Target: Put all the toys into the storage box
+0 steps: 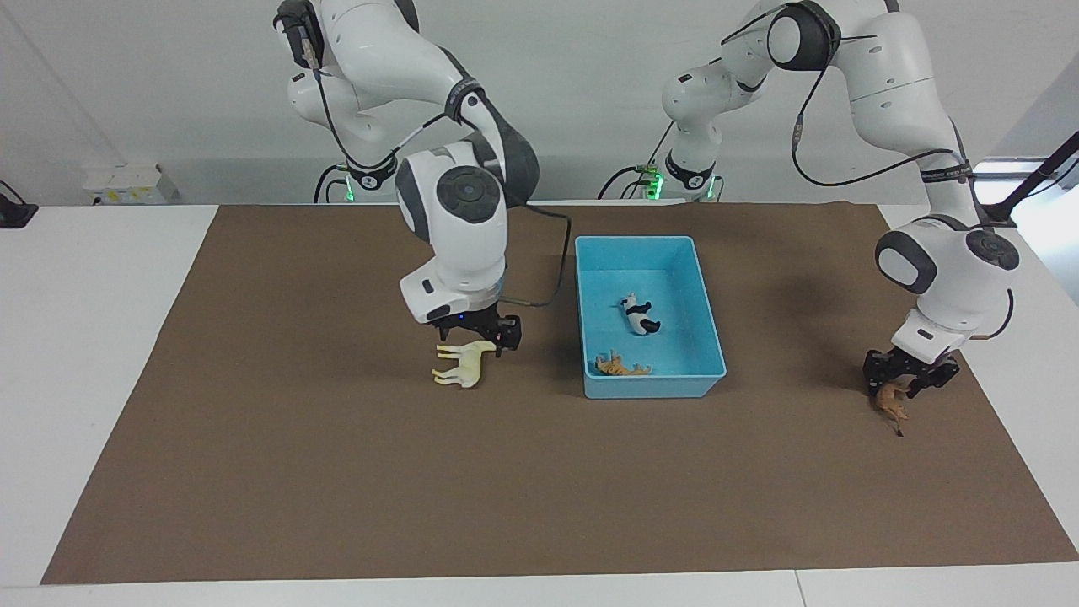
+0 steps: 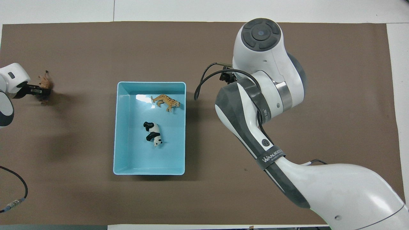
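Note:
The light blue storage box (image 1: pixel 653 386) stands mid-table, with the panda (image 1: pixel 639 314) and the tiger (image 1: pixel 621 367) lying inside. My right gripper (image 1: pixel 479 335) is open above the cream-white horse (image 1: pixel 462 364), which lies on the mat, beside the box toward the right arm's end. My left gripper (image 1: pixel 909 377) is shut on the brown lion (image 1: pixel 890 403), low over the mat toward the left arm's end. In the overhead view I see the box (image 2: pixel 150 83), panda (image 2: pixel 153 134), tiger (image 2: pixel 166 101), left gripper (image 2: pixel 41 92) and lion (image 2: pixel 46 82). The right arm hides the horse there.
A brown mat (image 1: pixel 337 489) covers the table. A black cable (image 1: pixel 552 270) loops from the right arm's wrist next to the box wall.

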Available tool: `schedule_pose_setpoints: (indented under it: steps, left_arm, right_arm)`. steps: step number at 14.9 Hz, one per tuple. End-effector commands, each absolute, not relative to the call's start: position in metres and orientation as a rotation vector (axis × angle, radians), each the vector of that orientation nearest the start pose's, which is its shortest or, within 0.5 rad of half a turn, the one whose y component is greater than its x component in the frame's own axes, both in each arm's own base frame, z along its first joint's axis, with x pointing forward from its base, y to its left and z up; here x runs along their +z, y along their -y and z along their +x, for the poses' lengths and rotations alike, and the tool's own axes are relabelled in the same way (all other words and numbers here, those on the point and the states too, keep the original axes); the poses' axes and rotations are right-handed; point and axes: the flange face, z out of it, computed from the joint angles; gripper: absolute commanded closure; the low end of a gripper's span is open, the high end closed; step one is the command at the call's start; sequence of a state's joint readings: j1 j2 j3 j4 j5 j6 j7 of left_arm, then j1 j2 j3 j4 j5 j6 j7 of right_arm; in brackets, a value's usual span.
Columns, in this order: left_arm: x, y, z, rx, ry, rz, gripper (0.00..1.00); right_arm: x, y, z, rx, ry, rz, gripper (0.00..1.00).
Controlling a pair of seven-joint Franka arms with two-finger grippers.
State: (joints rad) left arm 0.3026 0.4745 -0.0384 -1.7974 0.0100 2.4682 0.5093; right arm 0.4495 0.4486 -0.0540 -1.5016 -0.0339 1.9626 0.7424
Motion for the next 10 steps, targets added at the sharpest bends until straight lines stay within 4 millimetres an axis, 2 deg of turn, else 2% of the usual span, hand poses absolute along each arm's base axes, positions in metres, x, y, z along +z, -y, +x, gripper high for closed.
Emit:
schedule_pose_setpoints:
  steps: [1, 2, 3, 4, 5, 7, 9, 10]
  left_arm:
    - [0.334, -0.154, 0.669, -0.232, -0.295, -3.077, 0.62]
    - [0.351, -0.138, 0.672, -0.198, -0.244, -3.095, 0.62]
    - [0.374, -0.116, 0.670, -0.156, -0.201, -3.112, 0.62]
    - [0.398, -0.083, 0.664, -0.117, -0.155, -3.124, 0.62]
    - [0.426, -0.048, 0.653, -0.063, -0.065, -3.137, 0.62]
    - [0.469, 0.043, 0.627, 0.037, 0.090, -3.135, 0.62]
    - [0.479, 0.129, 0.605, 0.070, 0.224, -3.117, 0.61]
    - [0.479, 0.162, 0.589, 0.083, 0.264, -3.106, 0.59]
  right_arm:
    - [0.376, -0.240, 0.599, -0.179, -0.454, -3.091, 0.00]
    - [0.364, -0.232, 0.597, -0.200, -0.477, -3.066, 0.00]
    - [0.357, -0.238, 0.593, -0.220, -0.477, -3.050, 0.00]
    - [0.346, -0.237, 0.589, -0.238, -0.493, -3.036, 0.00]
    - [0.338, -0.236, 0.586, -0.250, -0.499, -3.027, 0.00]
    - [0.328, -0.236, 0.581, -0.247, -0.514, -3.023, 0.00]
    - [0.309, -0.236, 0.572, -0.284, -0.533, -2.994, 0.00]
    - [0.301, -0.244, 0.566, -0.289, -0.533, -2.987, 0.00]
